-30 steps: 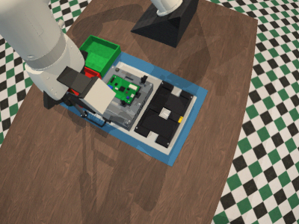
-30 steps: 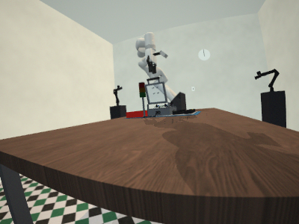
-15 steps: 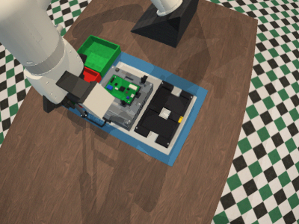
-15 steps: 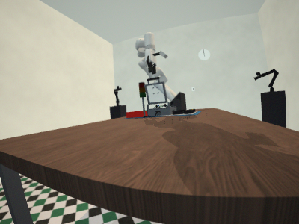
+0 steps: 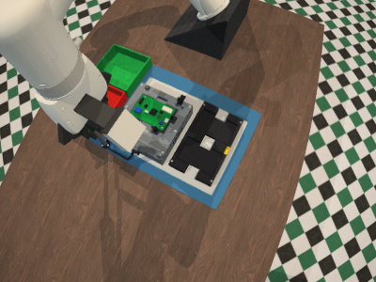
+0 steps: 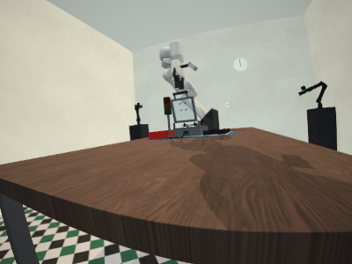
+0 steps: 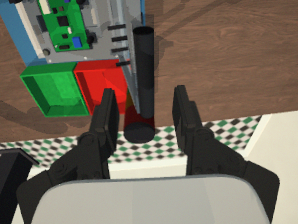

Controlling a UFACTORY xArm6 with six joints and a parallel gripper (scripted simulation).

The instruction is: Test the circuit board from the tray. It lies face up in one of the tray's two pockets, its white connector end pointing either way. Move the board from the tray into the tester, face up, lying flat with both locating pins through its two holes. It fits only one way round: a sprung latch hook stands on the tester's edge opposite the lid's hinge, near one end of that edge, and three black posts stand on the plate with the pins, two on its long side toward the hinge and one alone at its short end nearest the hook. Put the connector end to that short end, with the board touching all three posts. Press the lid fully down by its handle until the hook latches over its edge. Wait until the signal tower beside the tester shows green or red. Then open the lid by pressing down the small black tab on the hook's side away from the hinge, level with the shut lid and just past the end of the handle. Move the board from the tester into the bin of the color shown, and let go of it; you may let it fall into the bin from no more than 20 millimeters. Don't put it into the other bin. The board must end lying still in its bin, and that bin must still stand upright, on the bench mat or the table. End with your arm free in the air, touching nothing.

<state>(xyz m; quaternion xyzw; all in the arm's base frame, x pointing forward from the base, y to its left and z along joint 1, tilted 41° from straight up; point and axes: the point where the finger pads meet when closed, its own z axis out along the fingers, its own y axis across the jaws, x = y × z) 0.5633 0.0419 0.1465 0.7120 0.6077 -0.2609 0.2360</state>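
Observation:
The green circuit board lies face up on the grey tester's plate; it also shows in the wrist view. The tester's lid stands open and upright. The black signal tower stands beside the tester, and its top segment looks red. My gripper is open and empty. It hangs above the lid's handle, off the tester's side near the bins, with a finger on either side of the tower in the wrist view. In the top view my arm hides the fingers.
The green bin and the red bin stand side by side next to the tester, and both show in the wrist view. The black tray lies on the tester's other side on the blue mat. The arm's base is at the back.

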